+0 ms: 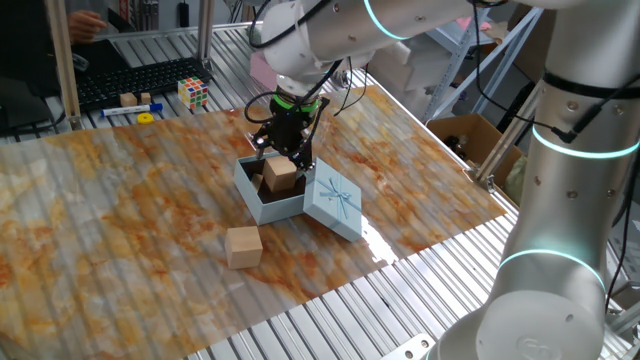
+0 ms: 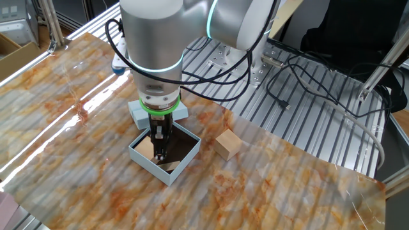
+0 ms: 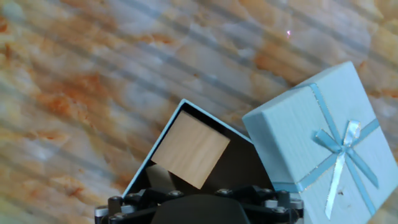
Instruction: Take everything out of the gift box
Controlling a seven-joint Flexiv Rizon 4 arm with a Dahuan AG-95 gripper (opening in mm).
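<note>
The pale-blue gift box [image 1: 275, 210] stands open mid-table, dark inside [image 3: 245, 165], and it also shows in the other fixed view [image 2: 150, 165]. One tan wooden block [image 1: 283, 174] lies tilted in it, filling a small part of the hand view [image 3: 191, 149]. My gripper [image 1: 284, 160] hovers just above the box [image 2: 158, 145], open, a finger on either side of that block; contact cannot be told. A second wooden block [image 1: 243, 246] sits on the table outside the box [image 2: 227, 144]. The lid [image 1: 332, 200] with its bow [image 3: 339, 146] leans against the box's side.
A Rubik's cube [image 1: 193, 93], a small tan block [image 1: 128, 99] and a yellow piece [image 1: 146, 118] lie at the far edge. A brown carton [image 1: 470, 135] stands off the mat. The mat ends at bare metal slats [image 2: 307, 121].
</note>
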